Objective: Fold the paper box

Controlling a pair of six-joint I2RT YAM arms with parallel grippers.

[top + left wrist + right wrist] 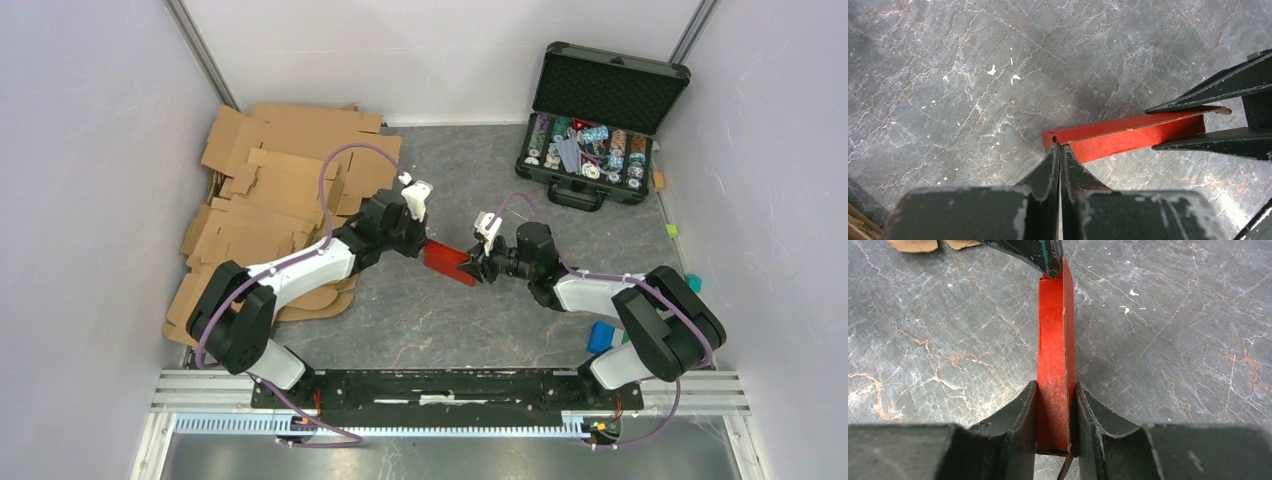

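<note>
The red paper box (450, 262) is held off the grey table between both grippers at mid-table, as a narrow box with its walls standing. My left gripper (425, 243) is shut, its tips pinching the thin wall at the box's left end (1060, 147). My right gripper (478, 265) is shut on the box's other end, one finger on each side of it (1056, 386). The box (1128, 137) runs from the left tips to the right gripper's fingers (1218, 85). In the right wrist view the box (1053, 340) runs away to a left fingertip (1040, 255).
A pile of brown corrugated cardboard sheets (270, 200) lies at the back left. An open black case of poker chips (595, 130) stands at the back right. A blue block (600, 335) and a teal block (693, 283) lie by the right arm's base. Walls enclose three sides.
</note>
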